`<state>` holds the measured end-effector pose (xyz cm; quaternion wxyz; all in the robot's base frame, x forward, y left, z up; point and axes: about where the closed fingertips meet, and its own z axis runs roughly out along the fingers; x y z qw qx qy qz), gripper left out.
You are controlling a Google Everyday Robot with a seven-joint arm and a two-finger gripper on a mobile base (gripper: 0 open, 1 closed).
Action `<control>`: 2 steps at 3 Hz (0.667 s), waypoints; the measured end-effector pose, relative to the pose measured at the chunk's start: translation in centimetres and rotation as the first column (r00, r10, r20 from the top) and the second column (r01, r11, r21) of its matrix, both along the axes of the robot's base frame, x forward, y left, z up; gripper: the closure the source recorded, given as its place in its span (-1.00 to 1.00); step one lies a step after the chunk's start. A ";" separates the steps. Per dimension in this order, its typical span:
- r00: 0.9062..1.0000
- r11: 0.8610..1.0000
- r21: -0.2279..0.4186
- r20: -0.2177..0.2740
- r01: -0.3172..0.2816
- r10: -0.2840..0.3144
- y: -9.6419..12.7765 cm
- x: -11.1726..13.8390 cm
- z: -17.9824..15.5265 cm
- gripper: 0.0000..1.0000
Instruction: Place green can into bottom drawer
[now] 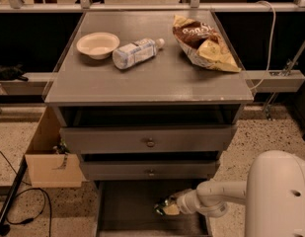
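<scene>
The bottom drawer of the grey cabinet stands pulled open, showing a plain dark interior. My white arm reaches in from the lower right and my gripper hangs over the drawer's right half. A small greenish object, the green can, shows at the gripper's tip, partly hidden by the fingers. It sits low inside the drawer; I cannot tell whether it rests on the drawer floor.
On the cabinet top lie a pale bowl, a blue-white plastic bottle on its side and a chip bag. Two upper drawers with round knobs are slightly open. A cardboard box stands at the left on the floor.
</scene>
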<state>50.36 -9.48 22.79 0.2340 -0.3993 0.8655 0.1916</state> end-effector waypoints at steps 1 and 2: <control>1.000 1.000 -0.005 -0.029 0.004 -0.004 -0.1 -1.0 -1.6 1.00; 0.998 1.000 -0.020 -0.061 0.012 -0.013 -0.7 -2.4 -3.4 1.00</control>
